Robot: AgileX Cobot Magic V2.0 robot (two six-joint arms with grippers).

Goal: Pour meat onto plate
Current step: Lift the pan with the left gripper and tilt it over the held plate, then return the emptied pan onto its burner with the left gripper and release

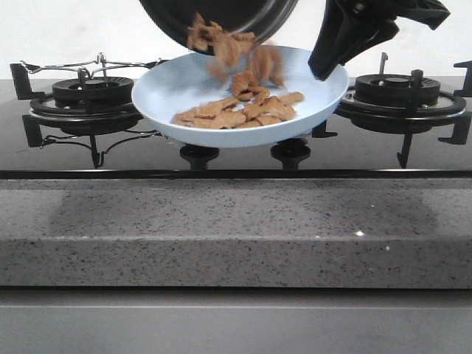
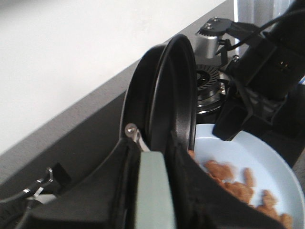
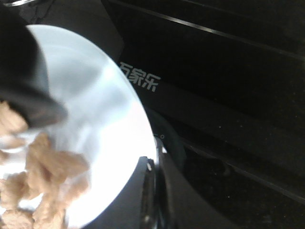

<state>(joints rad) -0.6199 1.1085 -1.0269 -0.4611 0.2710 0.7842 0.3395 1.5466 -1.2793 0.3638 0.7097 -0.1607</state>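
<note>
We see the meat (image 1: 240, 110) partly heaped in the plate (image 1: 162, 92) and partly blurred in the air above it, just below the lip of the tilted black pan (image 1: 221, 15). The pan is steeply tipped, and the front view cuts off most of it at the upper edge.

The plate is held off the stove (image 1: 221, 151), between the left burner (image 1: 92, 92) and the right burner (image 1: 402, 92). Its right rim is gripped by the right end effector (image 1: 328, 70), whose dark fingers pinch the rim; the right wrist view shows this only as a blurred dark edge against the white rim (image 3: 143, 157). In that view the meat (image 3: 43, 176) is out of focus too.

In the left wrist view the left end effector (image 2: 152, 157) is clamped on the pale green pan handle (image 2: 152, 191), its black fingers (image 2: 183, 181) pressed to either side. The fingertips themselves are in the frame, but blurred. Beyond the pan (image 2: 167, 90), part of the plate (image 2: 276, 167) and some meat (image 2: 233, 183) show, with the right arm (image 2: 267, 71) above them.

In front of the stove runs the speckled grey worktop (image 1: 236, 228).
</note>
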